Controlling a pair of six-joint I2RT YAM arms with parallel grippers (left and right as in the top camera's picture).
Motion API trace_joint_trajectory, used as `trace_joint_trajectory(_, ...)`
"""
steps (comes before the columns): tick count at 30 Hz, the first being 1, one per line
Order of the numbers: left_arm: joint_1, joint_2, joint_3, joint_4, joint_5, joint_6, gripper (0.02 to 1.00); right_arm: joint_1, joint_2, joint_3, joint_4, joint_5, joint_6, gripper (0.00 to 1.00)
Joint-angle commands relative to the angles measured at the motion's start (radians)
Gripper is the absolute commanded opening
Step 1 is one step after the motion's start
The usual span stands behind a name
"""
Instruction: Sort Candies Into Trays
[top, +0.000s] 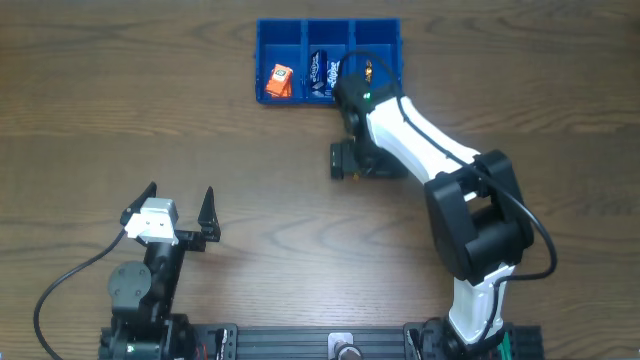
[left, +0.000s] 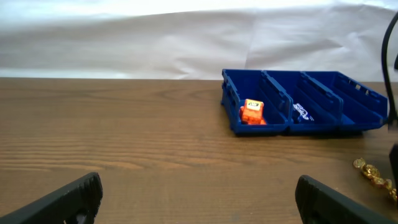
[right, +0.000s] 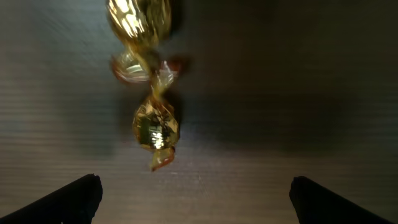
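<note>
Right gripper (right: 194, 182) is pointed down at the wooden tabletop (right: 298, 93), fingers spread wide and empty. Two gold candies (right: 155, 127) lie on the bare wood between them and just ahead. Looks lined up for a pick, not yet closed. The candies are round foil balls, crinkled and shiny, with twisted wrapper ends; the two touch or nearly touch, so one may be hard to take alone. They sit just beside the blue plastic tray (top: 380, 40), on its near side.

The tray is rigid, with three compartments in a row. There's an orange wrapped candy (top: 279, 82) in the left one and blue-wrapped candies (top: 322, 72) in the middle, so gold probably belongs in the right one. Can't tell what's in that one, the arm covers it.

Left gripper (top: 180, 195) is parked near its base, well apart from the tray — fingers open, holding nothing.
</note>
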Motion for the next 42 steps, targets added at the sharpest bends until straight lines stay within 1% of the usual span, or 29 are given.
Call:
trace_joint_trajectory(1,0.007,-0.006,-0.019,-0.036,0.015,0.014,0.998,0.021,-0.009,-0.043,0.05,0.028,0.026,1.0)
trace_joint_trajectory(3,0.007,-0.006,-0.019,-0.036,0.015,0.014,0.998,0.021,-0.009,-0.043,0.065,0.046,0.026,1.0)
trace_joint_trajectory(7,0.006,-0.006,-0.019,-0.036,0.015,0.014,0.998,0.021,-0.009,-0.043,0.1,0.053,0.027,1.0)
trace_joint_trajectory(10,0.007,-0.006,-0.019,-0.036,0.015,0.014,0.998,0.021,-0.009,-0.043,0.124,0.082,0.052,1.0)
trace_joint_trajectory(18,0.006,-0.006,-0.019,-0.036,0.015,0.014,0.998,0.021,-0.005,-0.046,0.153,0.083,0.052,0.991)
trace_joint_trajectory(22,0.006,-0.006,-0.019,-0.036,0.015,0.014,0.998,0.021,-0.003,-0.047,0.164,0.083,0.052,0.945)
trace_joint_trajectory(25,0.007,-0.006,-0.019,-0.036,0.015,0.014,0.998,0.021,0.009,-0.048,0.17,0.083,0.052,0.893)
trace_joint_trajectory(32,0.007,-0.006,-0.019,-0.036,0.015,0.014,0.998,0.022,0.027,-0.048,0.173,0.082,0.071,0.733)
trace_joint_trajectory(33,0.006,-0.006,-0.019,-0.036,0.015,0.014,0.998,0.023,0.027,-0.048,0.173,0.082,0.071,0.698)
trace_joint_trajectory(35,0.007,-0.006,-0.019,-0.036,0.015,0.014,0.998,0.023,0.027,-0.05,0.174,0.082,0.071,0.671)
trace_joint_trajectory(39,0.007,-0.006,-0.019,-0.036,0.015,0.014,0.998,0.024,0.028,-0.06,0.186,0.082,0.071,0.66)
trace_joint_trajectory(42,0.006,-0.006,-0.019,-0.036,0.015,0.014,0.998,0.024,0.03,-0.06,0.189,0.082,0.071,0.621)
